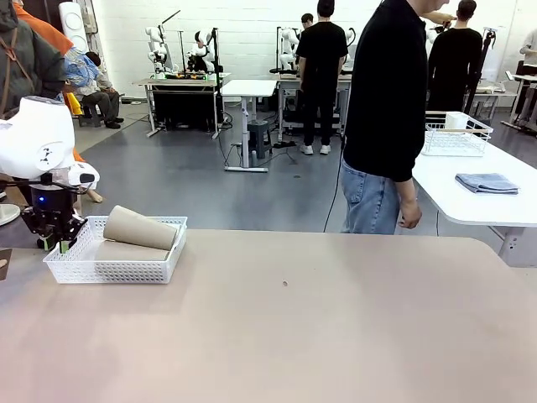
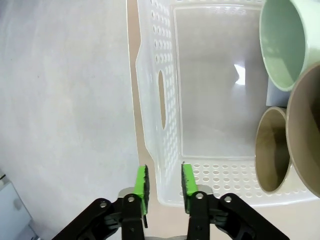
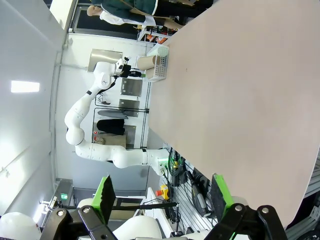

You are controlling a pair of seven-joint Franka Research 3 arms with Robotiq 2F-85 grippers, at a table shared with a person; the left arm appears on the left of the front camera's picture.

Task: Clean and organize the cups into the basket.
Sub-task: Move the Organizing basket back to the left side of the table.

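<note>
The left gripper (image 2: 164,182) is hanging at the near-left corner of the basket (image 2: 150,105), its green pads standing narrowly apart with the basket's corner rim between them, gripping nothing that can be made out. The right gripper (image 3: 162,195) is hovering well apart, jaws spread wide and empty. Inside the basket, tan cups (image 1: 141,227) and a mint green cup (image 2: 280,42) are lying at the table's (image 1: 319,319) left edge.

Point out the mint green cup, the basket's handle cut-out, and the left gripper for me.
Mint green cup (image 2: 280,42): left wrist view, inside its open mouth.
Basket (image 2: 161,75): left wrist view, wall just above the handle cut-out.
Left gripper (image 2: 164,182): left wrist view, midway between its green pads.
</note>
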